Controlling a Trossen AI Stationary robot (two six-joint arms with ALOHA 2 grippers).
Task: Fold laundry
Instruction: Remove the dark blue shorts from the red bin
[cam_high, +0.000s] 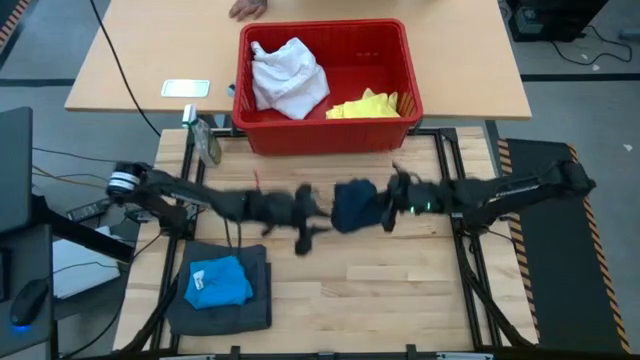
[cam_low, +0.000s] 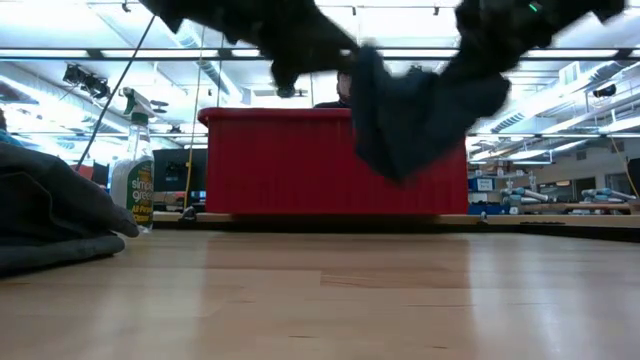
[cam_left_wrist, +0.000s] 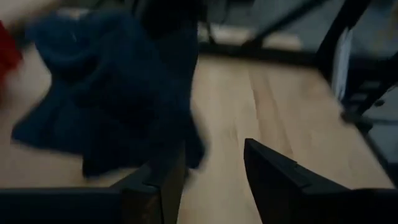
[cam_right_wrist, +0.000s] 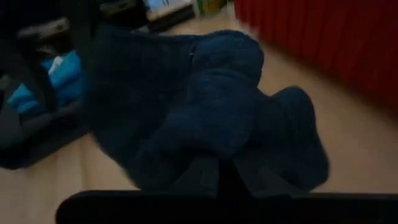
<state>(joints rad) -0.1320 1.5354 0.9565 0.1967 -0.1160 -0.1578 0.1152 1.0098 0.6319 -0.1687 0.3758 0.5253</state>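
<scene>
Navy garment (cam_high: 354, 205): bunched, held clear above the table centre, just near of the red basket (cam_high: 325, 135).
Right gripper (cam_high: 388, 208): fingers closed on the navy garment's right side; it carries the weight.
Left gripper (cam_high: 312, 222): just left of the garment, fingers partly apart, nothing between them.
Orientation: crumpled; no clear long axis. In the low view it hangs downward in a lump.
Risk: the left gripper may catch a double layer or miss the edge, so the cloth stays bunched.
Risk: the single hold may slip, dropping it.
Done: blue garment (cam_high: 218, 282) on grey garment (cam_high: 220, 290), near left.
Waiting: white garment (cam_high: 288, 78), yellow garment (cam_high: 364, 104), in basket.
</scene>
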